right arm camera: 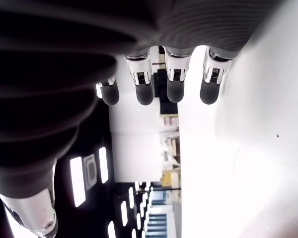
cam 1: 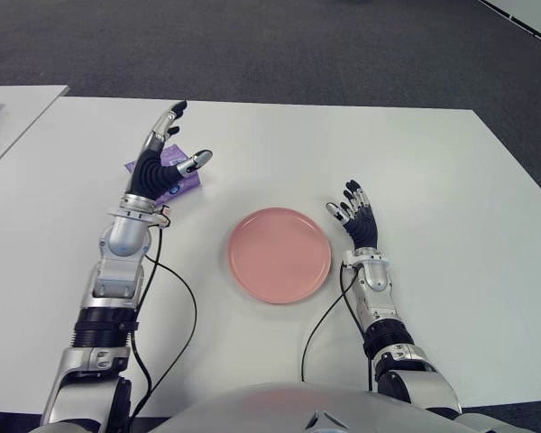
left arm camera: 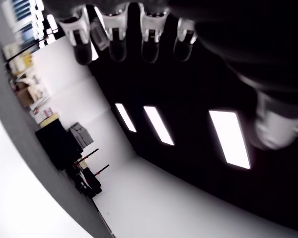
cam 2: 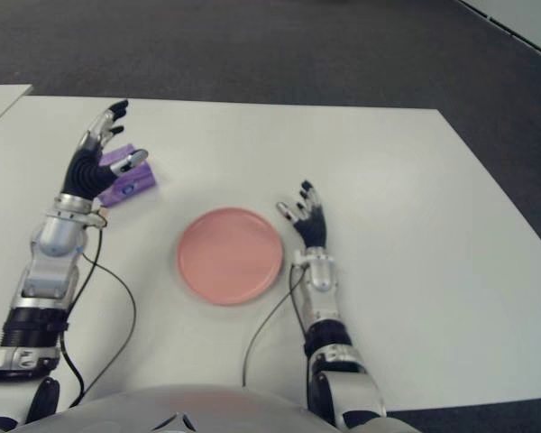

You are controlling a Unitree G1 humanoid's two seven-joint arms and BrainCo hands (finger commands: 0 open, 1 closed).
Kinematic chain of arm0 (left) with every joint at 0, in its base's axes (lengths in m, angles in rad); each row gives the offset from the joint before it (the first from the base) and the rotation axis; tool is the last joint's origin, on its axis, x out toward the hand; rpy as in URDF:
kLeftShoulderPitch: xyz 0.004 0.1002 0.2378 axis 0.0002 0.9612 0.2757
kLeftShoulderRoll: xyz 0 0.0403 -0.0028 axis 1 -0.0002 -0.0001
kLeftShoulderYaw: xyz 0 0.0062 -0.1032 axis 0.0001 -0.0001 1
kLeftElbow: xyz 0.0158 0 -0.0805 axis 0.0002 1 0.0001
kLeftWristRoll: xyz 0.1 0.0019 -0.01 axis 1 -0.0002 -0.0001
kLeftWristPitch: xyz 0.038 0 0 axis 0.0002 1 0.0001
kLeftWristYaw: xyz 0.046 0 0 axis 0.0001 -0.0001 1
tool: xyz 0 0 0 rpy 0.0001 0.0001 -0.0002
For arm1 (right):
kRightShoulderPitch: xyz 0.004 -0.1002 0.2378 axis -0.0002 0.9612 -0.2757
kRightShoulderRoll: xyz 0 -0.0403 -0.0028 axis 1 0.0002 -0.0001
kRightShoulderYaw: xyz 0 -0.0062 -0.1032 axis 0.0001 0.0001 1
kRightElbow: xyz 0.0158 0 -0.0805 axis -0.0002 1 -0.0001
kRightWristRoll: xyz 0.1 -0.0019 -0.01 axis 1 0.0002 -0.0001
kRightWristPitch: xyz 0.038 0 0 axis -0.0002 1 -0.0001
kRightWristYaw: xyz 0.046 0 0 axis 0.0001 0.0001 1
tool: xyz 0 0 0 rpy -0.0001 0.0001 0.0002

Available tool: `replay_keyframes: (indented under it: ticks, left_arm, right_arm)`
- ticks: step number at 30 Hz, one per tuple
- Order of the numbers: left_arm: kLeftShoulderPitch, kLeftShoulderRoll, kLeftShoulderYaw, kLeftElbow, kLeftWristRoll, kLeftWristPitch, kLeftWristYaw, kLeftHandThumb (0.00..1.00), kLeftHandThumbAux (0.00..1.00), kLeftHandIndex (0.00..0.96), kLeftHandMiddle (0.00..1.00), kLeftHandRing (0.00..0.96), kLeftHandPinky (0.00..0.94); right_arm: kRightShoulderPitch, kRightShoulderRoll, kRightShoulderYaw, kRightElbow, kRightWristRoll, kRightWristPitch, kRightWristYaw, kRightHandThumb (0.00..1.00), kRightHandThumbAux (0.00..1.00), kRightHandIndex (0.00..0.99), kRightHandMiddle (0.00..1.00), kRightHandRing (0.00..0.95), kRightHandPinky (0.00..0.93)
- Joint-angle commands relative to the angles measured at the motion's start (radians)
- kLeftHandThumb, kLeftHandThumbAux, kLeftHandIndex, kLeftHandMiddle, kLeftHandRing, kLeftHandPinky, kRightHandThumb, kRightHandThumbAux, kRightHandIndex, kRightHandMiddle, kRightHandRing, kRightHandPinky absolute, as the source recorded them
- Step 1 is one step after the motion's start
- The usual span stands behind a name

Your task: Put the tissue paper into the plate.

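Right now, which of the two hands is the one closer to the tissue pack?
The left hand, open, shows directly over the purple tissue pack, left of the pink plate. The right hand, also open, shows beside the plate's right edge, away from it.

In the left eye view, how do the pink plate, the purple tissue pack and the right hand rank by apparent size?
1. Pink plate, clearly largest.
2. Right hand and purple tissue pack: not ranked; the left hand covers part of the pack.
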Motion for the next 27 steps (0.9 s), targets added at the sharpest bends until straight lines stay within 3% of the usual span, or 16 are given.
replay_keyframes:
  ticks: [1,7,12,16,22,26,27]
  left_arm:
    - [-0.030,0.055,-0.002,-0.072,0.015,0.095,-0.059,0.048,0.421,0.000,0.000,0.000,0.000]
    - [-0.057,0.100,-0.018,-0.128,0.046,0.149,-0.082,0.075,0.389,0.000,0.000,0.000,0.000]
    - [-0.073,0.130,-0.018,-0.144,0.066,0.153,-0.091,0.088,0.378,0.000,0.000,0.000,0.000]
    - [-0.130,0.169,-0.014,-0.102,0.113,0.141,-0.073,0.094,0.356,0.000,0.000,0.000,0.000]
    - [-0.281,0.245,-0.041,0.113,0.270,0.075,0.040,0.106,0.335,0.000,0.000,0.000,0.000]
    - [-0.377,0.280,-0.103,0.285,0.400,0.049,0.151,0.102,0.317,0.000,0.000,0.000,0.000]
    - [-0.412,0.291,-0.152,0.346,0.479,0.070,0.197,0.101,0.314,0.000,0.000,0.000,0.000]
  right_arm:
    - [0.038,0.009,-0.006,0.068,0.006,0.032,0.002,0.097,0.689,0.000,0.000,0.000,0.004]
    - [0.026,0.010,-0.009,0.089,0.008,0.027,0.002,0.107,0.684,0.000,0.000,0.000,0.005]
    - [0.017,0.011,-0.012,0.105,0.010,0.024,0.003,0.115,0.683,0.000,0.000,0.000,0.003]
    - [0.014,0.012,-0.013,0.116,0.009,0.016,0.006,0.114,0.687,0.000,0.000,0.000,0.005]
    - [0.010,0.011,-0.015,0.128,0.010,0.010,0.013,0.105,0.687,0.000,0.000,0.000,0.006]
    - [0.006,0.011,-0.017,0.138,0.012,0.002,0.018,0.101,0.686,0.000,0.000,0.000,0.007]
    - [0.004,0.011,-0.018,0.144,0.011,-0.001,0.018,0.101,0.686,0.000,0.000,0.000,0.007]
